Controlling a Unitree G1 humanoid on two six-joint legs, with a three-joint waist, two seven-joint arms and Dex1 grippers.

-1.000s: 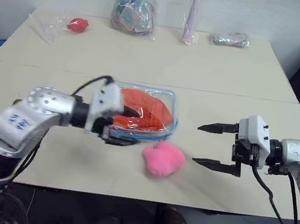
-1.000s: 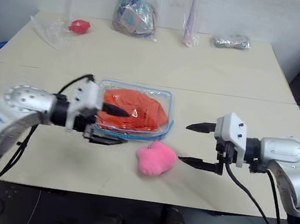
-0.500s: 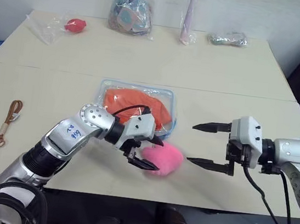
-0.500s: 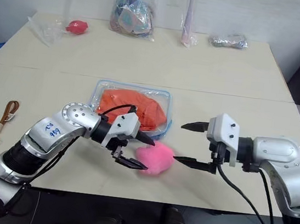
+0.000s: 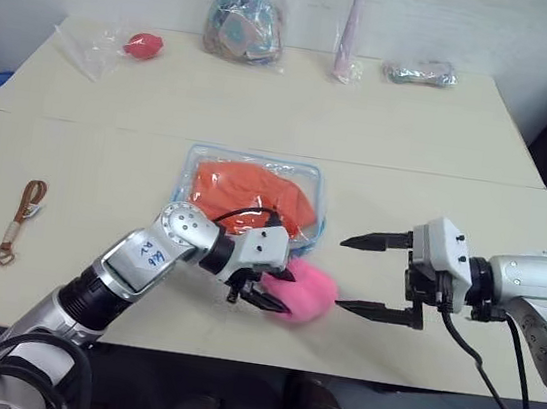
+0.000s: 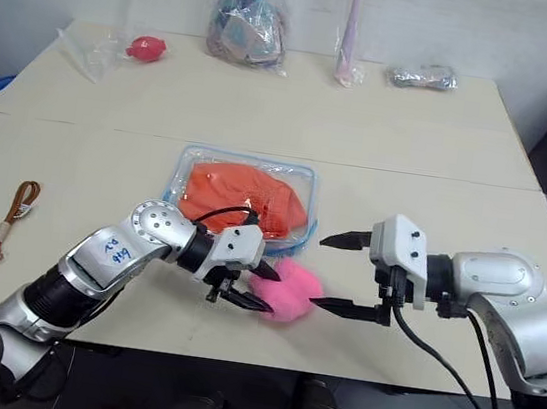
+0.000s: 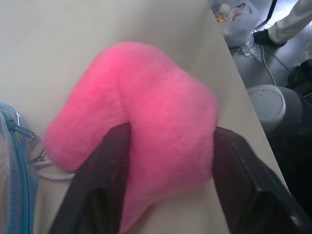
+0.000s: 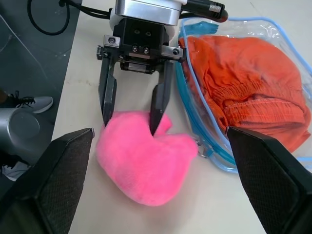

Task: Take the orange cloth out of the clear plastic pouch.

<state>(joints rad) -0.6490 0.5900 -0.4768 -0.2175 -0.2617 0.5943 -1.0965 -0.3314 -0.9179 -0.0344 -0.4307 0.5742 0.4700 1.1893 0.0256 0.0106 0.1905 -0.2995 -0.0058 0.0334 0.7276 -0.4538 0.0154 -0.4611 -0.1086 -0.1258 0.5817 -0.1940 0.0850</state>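
Note:
The orange cloth (image 5: 255, 192) lies wrinkled inside the clear plastic pouch (image 5: 254, 158), which rests flat mid-table with its blue zipper trim around the edge. Just in front of the pouch sits a fluffy pink heart plush (image 5: 311, 288). My left gripper (image 5: 284, 293) has its two black fingers (image 7: 102, 190) pressed into one lobe of that plush, as the right wrist view also shows (image 8: 131, 126). My right gripper (image 5: 341, 273) hovers open just right of the plush, pointing at it, with nothing between its fingers.
A brown strap with a metal clasp (image 5: 17, 221) lies at the left. Along the far edge sit a bag with a red item (image 5: 141, 44), a bag of colourful things (image 5: 242, 24), a pink packet (image 5: 348, 33) and a small bag (image 5: 420, 73). The table's front edge runs just in front of the plush.
My left gripper swung from the pouch's left side down and right to the pink plush, and its fingers closed onto it. The right gripper stayed open in place.

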